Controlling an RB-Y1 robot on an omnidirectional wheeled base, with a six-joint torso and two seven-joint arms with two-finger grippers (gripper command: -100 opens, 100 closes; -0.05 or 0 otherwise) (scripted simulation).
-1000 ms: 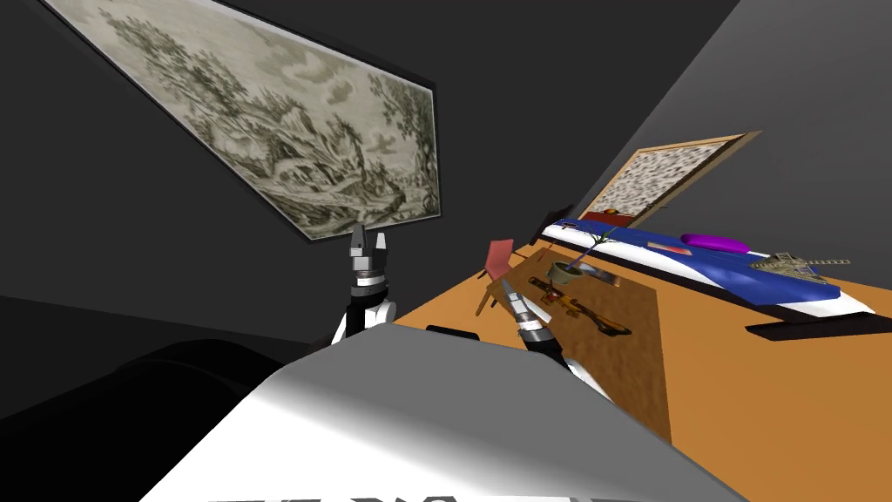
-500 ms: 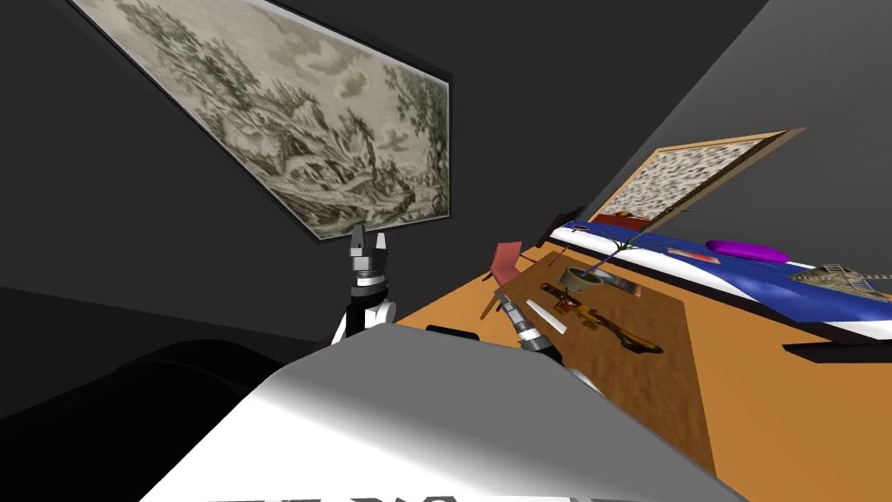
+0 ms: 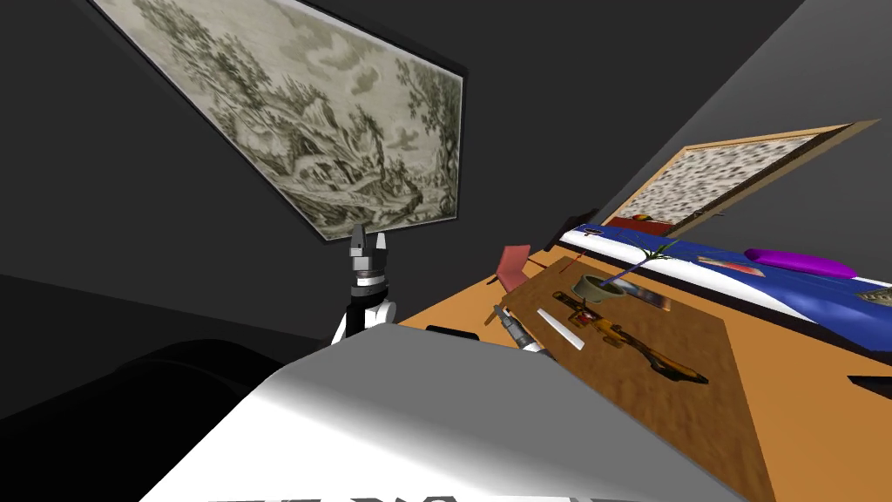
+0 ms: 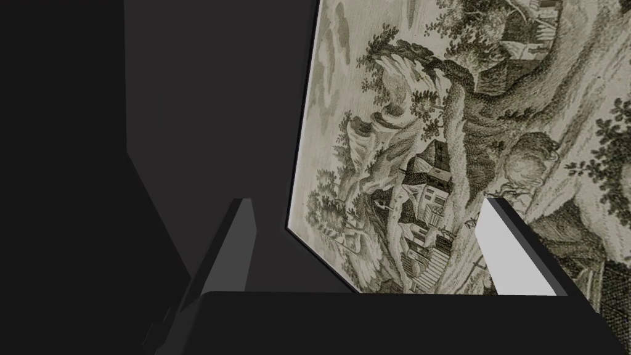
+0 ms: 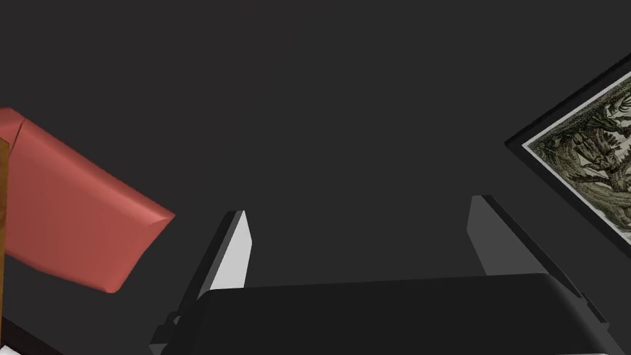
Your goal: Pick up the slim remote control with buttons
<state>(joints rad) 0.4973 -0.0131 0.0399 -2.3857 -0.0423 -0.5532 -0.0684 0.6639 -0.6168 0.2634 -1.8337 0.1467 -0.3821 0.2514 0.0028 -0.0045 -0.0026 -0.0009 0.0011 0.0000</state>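
Since a second ago the whole head view has slid sideways, which is a turn of the camera and base rather than of the furniture, and the table's contents now sit closer in front. Head view: the slim white remote control (image 3: 560, 329) lies flat on the brown table (image 3: 697, 410), near the right gripper (image 3: 500, 310) but off to its outer side, not in line with it. A long ornate orange-brown object (image 3: 633, 342) lies just beside the remote on the side away from the hand, a potted plant (image 3: 598, 286) stands beyond that, and a red chair (image 3: 514, 261) is ahead of the gripper. Left wrist view: left gripper (image 4: 368, 203), fingers spread wide and empty, held raised well apart from the table. Right wrist view: fingers (image 5: 237, 249) parted with nothing between them, aimed at a dark wall with the chair off to one side. Likely hazards: the hand must swing across to reach the remote, and a low sweep could strike the table edge. The remote is thin and lies flat, so the blade fingers may skid over it or push it against the ornate object rather than close on its sides.
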